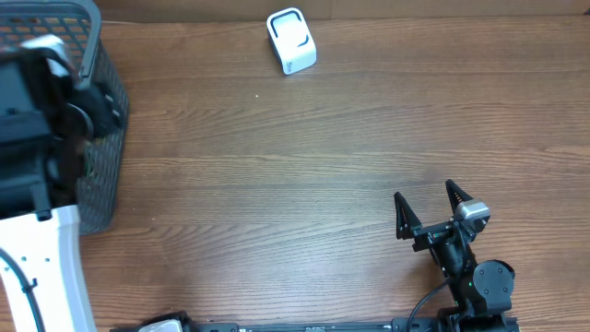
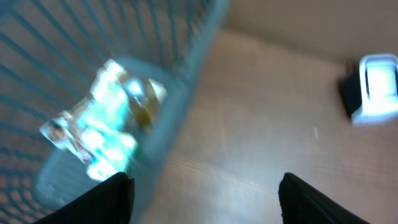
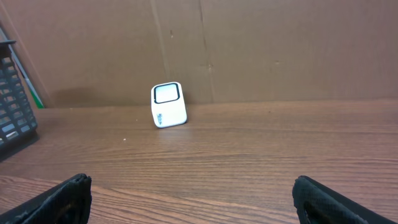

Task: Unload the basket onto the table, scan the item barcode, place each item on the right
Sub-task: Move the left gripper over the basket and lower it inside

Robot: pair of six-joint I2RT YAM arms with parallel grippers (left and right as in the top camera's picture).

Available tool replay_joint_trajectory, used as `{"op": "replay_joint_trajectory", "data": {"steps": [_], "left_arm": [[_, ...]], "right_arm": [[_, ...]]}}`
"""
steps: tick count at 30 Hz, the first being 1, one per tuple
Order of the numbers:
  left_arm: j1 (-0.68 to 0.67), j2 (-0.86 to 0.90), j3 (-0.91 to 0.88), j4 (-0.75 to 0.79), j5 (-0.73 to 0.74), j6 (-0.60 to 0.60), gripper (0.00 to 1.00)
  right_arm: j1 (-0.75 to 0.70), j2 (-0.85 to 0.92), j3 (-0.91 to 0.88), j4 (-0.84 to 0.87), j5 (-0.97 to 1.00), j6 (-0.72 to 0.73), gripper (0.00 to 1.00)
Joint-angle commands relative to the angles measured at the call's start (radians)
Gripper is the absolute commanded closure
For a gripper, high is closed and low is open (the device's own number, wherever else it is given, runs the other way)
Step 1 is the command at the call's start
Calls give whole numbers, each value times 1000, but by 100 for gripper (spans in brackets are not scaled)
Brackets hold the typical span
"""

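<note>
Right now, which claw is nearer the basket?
Left. The left claw hangs over the edge of the basket; the right claw sits far across the table, near its front right.

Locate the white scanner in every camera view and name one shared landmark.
Overhead: white scanner, top centre.
Left wrist: scanner at the right edge, blurred.
Right wrist: scanner left of centre, mid-height.
Shared landmark: wire basket, left of it in every view.

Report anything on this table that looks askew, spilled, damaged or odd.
Nothing stands out. The scanner stands upright at the far side, the basket sits upright at the left, and a clear-wrapped item lies inside it. The left wrist view is blurred, so the item's condition cannot be judged.
</note>
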Motion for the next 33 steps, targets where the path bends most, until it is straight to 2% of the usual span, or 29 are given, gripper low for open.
{"op": "replay_joint_trajectory", "data": {"steps": [1,7,16,26,33], "left_arm": [[52,10,69,50,-19,36,23],[155,15,69,129,-19,47,19],[304,79,69,127,-18,47,16],[341,203,69,97,15,97,4],[341,276,69,71,15,142,0]], "right_arm": [[-5,-8,-11,5,5,-1,0],[-5,-8,-11,5,5,-1,0],[-5,-8,-11,5,6,-1,0],[-5,-8,-11,5,5,-1,0],[-5,-8,-11,5,5,-1,0]]}}
